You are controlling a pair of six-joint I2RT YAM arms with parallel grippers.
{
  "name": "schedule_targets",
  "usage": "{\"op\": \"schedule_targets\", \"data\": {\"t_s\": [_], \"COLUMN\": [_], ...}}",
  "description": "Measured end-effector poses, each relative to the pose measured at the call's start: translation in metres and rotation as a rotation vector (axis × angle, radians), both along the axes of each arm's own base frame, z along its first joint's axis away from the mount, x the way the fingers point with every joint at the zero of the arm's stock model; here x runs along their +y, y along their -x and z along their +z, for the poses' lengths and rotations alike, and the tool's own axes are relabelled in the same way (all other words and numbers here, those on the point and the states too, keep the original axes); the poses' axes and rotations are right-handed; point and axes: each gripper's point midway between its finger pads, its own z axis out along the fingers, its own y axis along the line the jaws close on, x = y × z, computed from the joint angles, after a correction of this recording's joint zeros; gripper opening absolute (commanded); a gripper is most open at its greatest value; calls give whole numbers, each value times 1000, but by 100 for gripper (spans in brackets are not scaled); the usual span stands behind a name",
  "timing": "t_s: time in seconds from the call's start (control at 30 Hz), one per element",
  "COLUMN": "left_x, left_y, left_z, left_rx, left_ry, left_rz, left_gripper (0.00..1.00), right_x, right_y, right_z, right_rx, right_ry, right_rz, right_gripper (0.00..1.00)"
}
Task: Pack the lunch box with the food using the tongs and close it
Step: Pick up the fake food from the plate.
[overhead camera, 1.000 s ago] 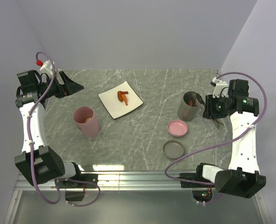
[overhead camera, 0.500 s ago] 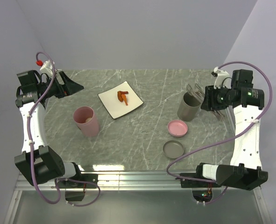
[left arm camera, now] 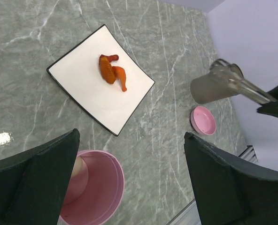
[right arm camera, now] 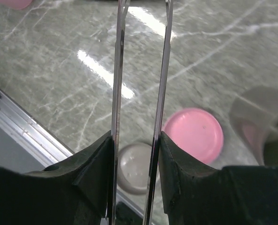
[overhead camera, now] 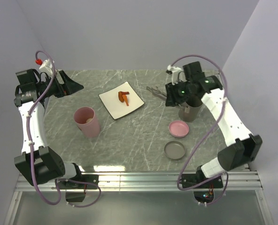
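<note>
Slim silver tongs (overhead camera: 157, 90) are pinched between the pads of my right gripper (overhead camera: 169, 93), which is shut on both arms (right arm camera: 118, 93), above the table left of the grey cup (overhead camera: 190, 110). The tong tips point toward the white square plate (overhead camera: 111, 104). On the plate lie orange-brown glossy food pieces (overhead camera: 124, 97) (left arm camera: 113, 72). A pink cylindrical lunch box (overhead camera: 86, 123) (left arm camera: 101, 192) stands open with a white ball (left arm camera: 80, 171) inside. My left gripper (left arm camera: 132, 136) hangs open and empty above it, at the table's far left (overhead camera: 72, 87).
A pink lid (overhead camera: 179, 128) (right arm camera: 193, 133) and a grey lid (overhead camera: 175, 150) (right arm camera: 132, 168) lie flat near the front right. The grey cup (left arm camera: 209, 86) stands upright behind them. The table's metal front edge (overhead camera: 139, 177) runs along the bottom.
My right arm has moved the tongs away from the grey cup and swung them left toward the plate. The left arm has not moved.
</note>
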Motion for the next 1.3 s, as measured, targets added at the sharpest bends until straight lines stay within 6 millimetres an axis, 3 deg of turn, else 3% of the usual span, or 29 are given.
{"op": "schedule_targets", "data": {"t_s": [0.37, 0.73, 0.93, 1.1, 1.3], "left_x": [2, 4, 6, 6, 6], "left_y": [-2, -4, -5, -5, -5], "left_z": [-5, -9, -10, -11, -11], "left_rx": [31, 41, 36, 34, 35], "left_ry": [4, 2, -16, -19, -19], "left_rz": [8, 10, 14, 15, 15], "left_gripper": [100, 99, 99, 99, 99], "right_x": [80, 130, 144, 144, 143], "right_y": [-31, -62, -77, -81, -82], "right_z": [-62, -74, -89, -103, -106], "right_rx": [91, 67, 61, 74, 76], "right_ry": [48, 67, 99, 135, 143], "right_rz": [118, 152, 140, 123, 120], "right_gripper": [49, 51, 52, 53, 53]}}
